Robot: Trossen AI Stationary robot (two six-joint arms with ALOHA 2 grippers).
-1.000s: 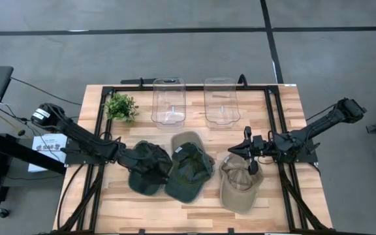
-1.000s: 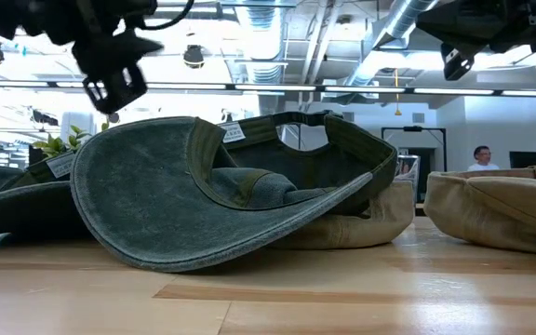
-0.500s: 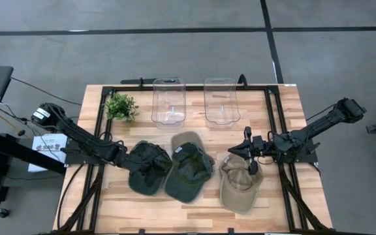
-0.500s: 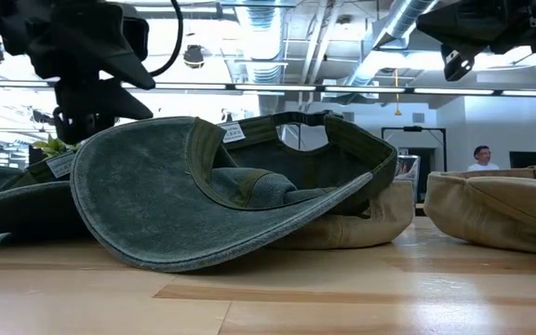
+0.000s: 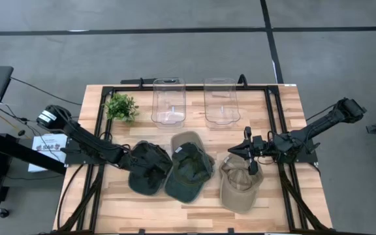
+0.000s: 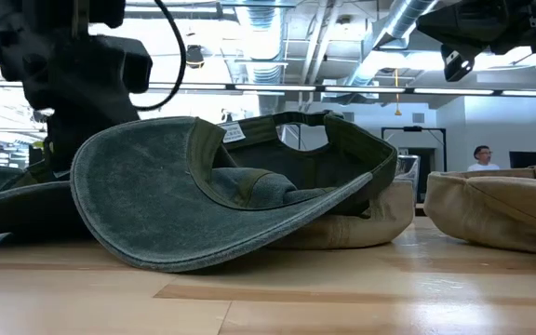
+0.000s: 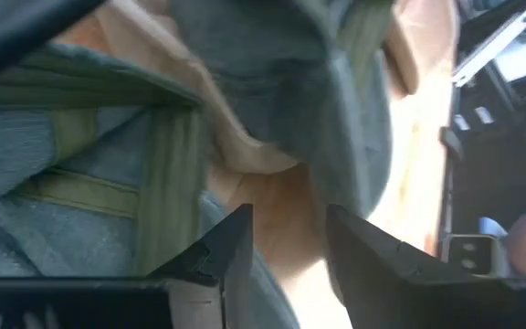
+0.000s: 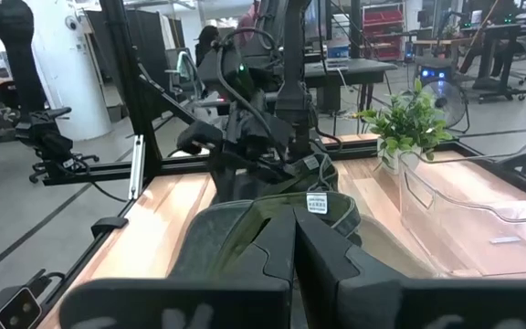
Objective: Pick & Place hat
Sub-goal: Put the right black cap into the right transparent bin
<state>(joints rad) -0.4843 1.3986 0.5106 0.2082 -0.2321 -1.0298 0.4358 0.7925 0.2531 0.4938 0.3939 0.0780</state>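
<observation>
Three caps lie along the table's near half. A dark green hat (image 5: 147, 168) sits at the left, open side up. A second dark green hat (image 5: 189, 171) (image 6: 231, 200) rests upturned on its brim and crown. The third, a tan hat (image 5: 240, 184) (image 6: 501, 209), is at the right. Another tan hat (image 5: 188, 140) lies under the middle one. My left gripper (image 5: 131, 158) (image 7: 286, 251) is open and low at the left hat's right rim, looking into its seamed inside (image 7: 153, 155). My right gripper (image 5: 231, 152) (image 8: 292, 239) is shut and hangs above the right hat's far end. My left gripper stands with its open fingers (image 7: 231, 247) slanting down from the table's left at the left hat's rim. Bare table wood shows between them and grey cloth beside them. I cannot tell whether they touch the cloth.
A small potted plant (image 5: 121, 106) stands at the far left. Two clear plastic bins (image 5: 168, 101) (image 5: 220, 101) stand at the far middle. Black frame rails (image 5: 100, 189) run along both sides of the table. A person (image 6: 480, 156) is far off in the room.
My left gripper has come down toward the left hat and rolled about its own pointing line. In the low view it has dropped from above the hats to behind the middle hat's brim. The hats lie as before.
</observation>
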